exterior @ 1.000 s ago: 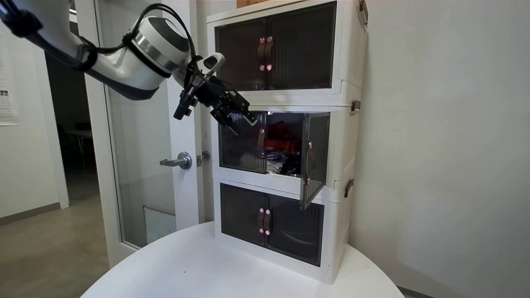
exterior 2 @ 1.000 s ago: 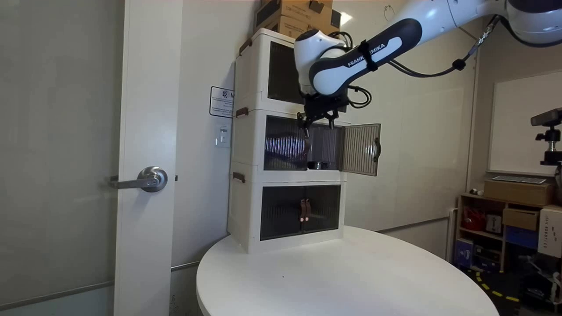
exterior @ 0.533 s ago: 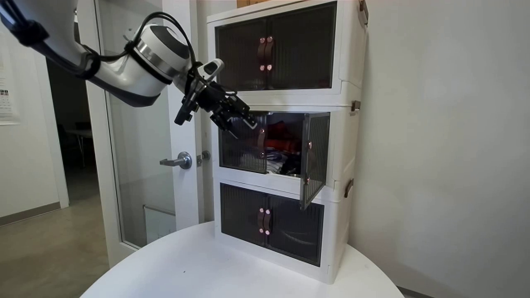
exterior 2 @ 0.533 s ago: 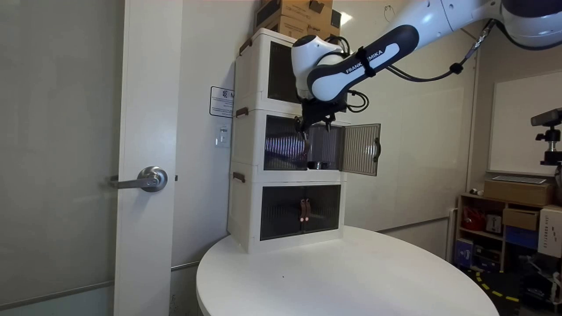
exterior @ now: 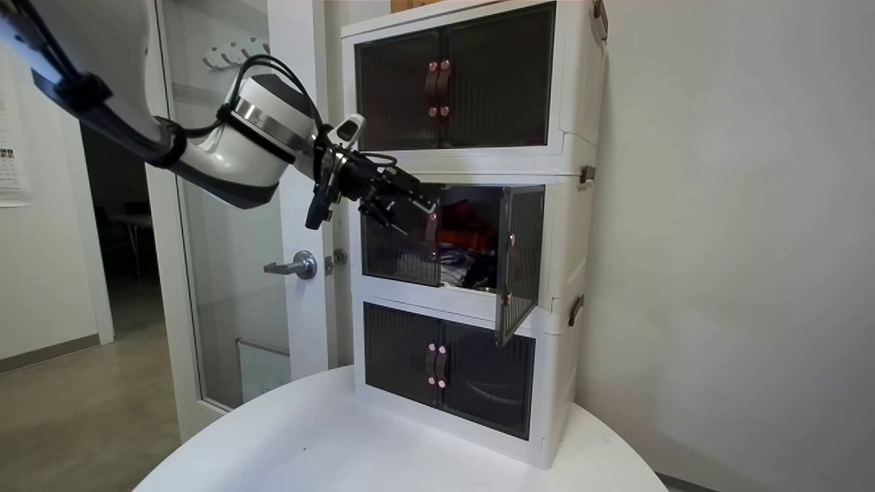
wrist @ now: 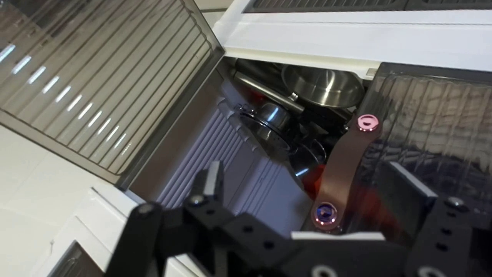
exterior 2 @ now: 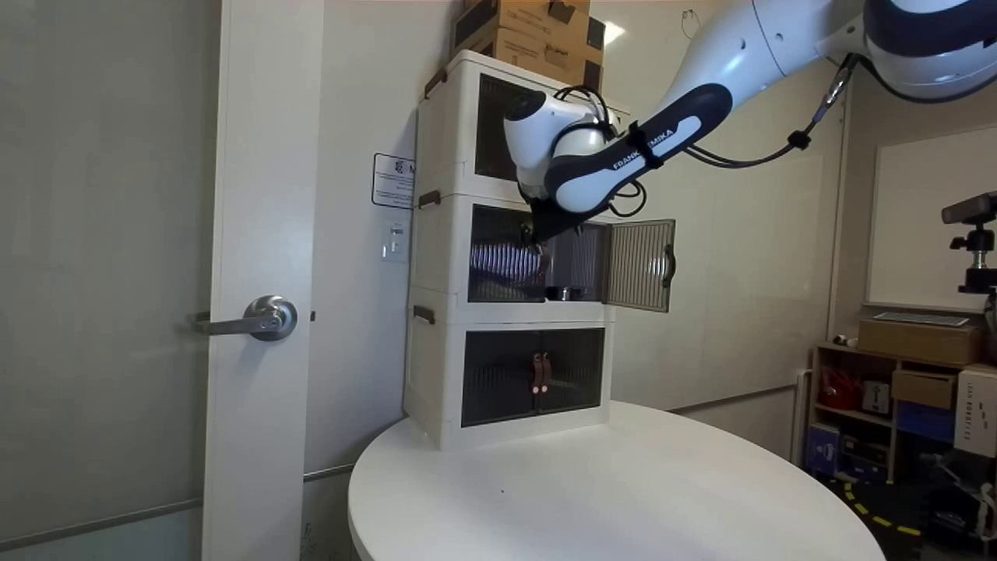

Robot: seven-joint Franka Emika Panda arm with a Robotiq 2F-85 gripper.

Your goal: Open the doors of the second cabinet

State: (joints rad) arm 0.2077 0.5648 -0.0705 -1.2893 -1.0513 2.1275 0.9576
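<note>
From the left in an exterior view, the arm (exterior: 239,160) comes first, its gripper (exterior: 416,218) before one closed door (exterior: 393,253), fingers (wrist: 211,179) apart (the wrist view shows the strap handle (wrist: 344,169) between them; contact I cannot tell). Then come red items (exterior: 468,239) inside the second cabinet (exterior: 571,239), middle tier of the white stack (exterior: 472,162), and its other door (exterior: 523,263), swung open.

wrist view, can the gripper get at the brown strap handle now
Likely yes: the gripper is open, its jaws flank the strap handle in that view, nothing visible blocks it, and the other door stands open. Depth is hard to judge.
</note>
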